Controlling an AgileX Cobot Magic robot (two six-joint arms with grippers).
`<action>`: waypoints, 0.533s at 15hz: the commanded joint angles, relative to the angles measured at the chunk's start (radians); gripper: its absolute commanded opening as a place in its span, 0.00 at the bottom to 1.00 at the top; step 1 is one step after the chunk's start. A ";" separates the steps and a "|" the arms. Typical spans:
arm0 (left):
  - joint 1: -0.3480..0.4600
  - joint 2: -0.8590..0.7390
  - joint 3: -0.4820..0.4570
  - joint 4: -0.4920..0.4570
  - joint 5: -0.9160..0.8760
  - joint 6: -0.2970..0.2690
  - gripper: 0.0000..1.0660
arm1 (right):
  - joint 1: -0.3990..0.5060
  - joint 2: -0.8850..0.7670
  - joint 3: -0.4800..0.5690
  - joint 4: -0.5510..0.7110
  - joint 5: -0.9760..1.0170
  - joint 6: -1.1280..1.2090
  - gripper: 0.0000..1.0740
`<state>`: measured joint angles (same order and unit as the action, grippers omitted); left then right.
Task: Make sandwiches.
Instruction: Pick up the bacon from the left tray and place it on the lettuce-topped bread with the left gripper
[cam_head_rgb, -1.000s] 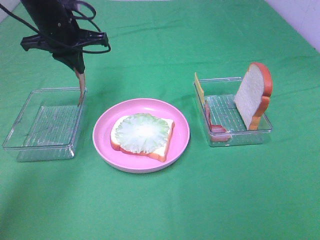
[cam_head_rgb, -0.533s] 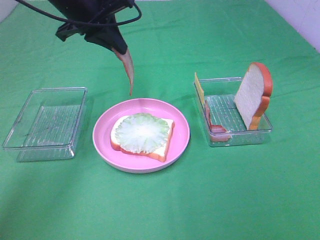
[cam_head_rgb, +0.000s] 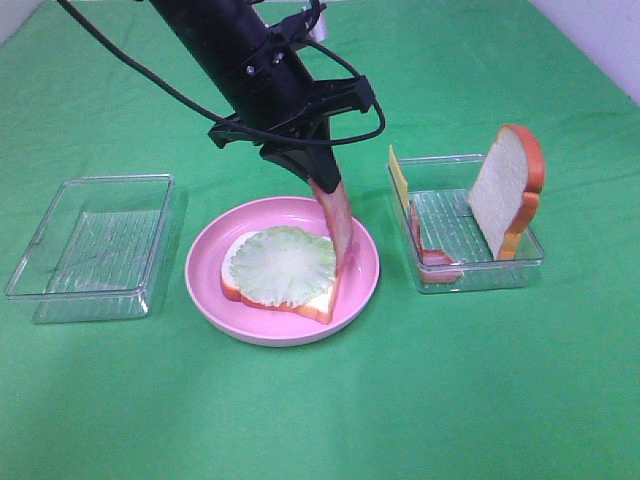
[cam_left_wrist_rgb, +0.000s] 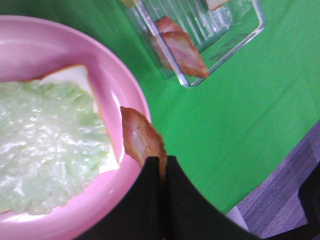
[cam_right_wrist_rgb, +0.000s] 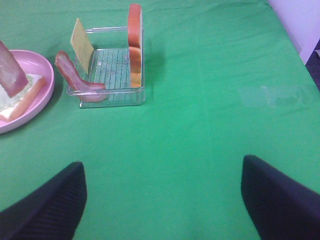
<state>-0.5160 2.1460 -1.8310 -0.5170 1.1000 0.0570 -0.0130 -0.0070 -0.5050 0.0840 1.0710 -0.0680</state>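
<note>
Bacon strip (cam_head_rgb: 336, 222) pinched in left fingers (cam_left_wrist_rgb: 145, 200) inside plate (cam_head_rgb: 368, 270) rim; right fingers (cam_right_wrist_rgb: 45, 205) spread over open cloth (cam_right_wrist_rgb: 190, 125)

- One bread slice (cam_head_rgb: 312, 300), white with an orange-brown crust, lies flat on the pink plate (cam_head_rgb: 205, 290).
- A pale green lettuce leaf (cam_head_rgb: 283, 265), round and frilly, lies flat on this slice and covers most of it.
- A reddish-pink bacon strip (cam_head_rgb: 340, 225) hangs almost vertical, pinched at its top by the left gripper (cam_head_rgb: 322, 185). Its lower end is over the right edge of the slice; if it touches, I cannot tell.
- A second bacon strip (cam_head_rgb: 432, 258) lies bent in the front left corner of the clear tray (cam_head_rgb: 480, 275).
- A yellow cheese square (cam_head_rgb: 399, 178) stands on edge at the left wall of the same tray.
- A second bread slice (cam_head_rgb: 505, 195) stands upright at the right side of the tray.
</note>
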 joint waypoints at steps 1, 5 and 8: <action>-0.004 0.004 -0.002 0.121 0.024 -0.093 0.00 | -0.004 -0.012 0.002 0.000 -0.012 -0.014 0.74; -0.004 0.029 -0.002 0.162 0.031 -0.139 0.00 | -0.004 -0.012 0.002 0.000 -0.012 -0.014 0.74; -0.007 0.022 -0.022 0.056 0.063 -0.155 0.00 | -0.004 -0.012 0.002 0.000 -0.012 -0.014 0.74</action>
<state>-0.5160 2.1810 -1.8460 -0.4320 1.1520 -0.0900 -0.0130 -0.0070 -0.5050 0.0840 1.0710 -0.0680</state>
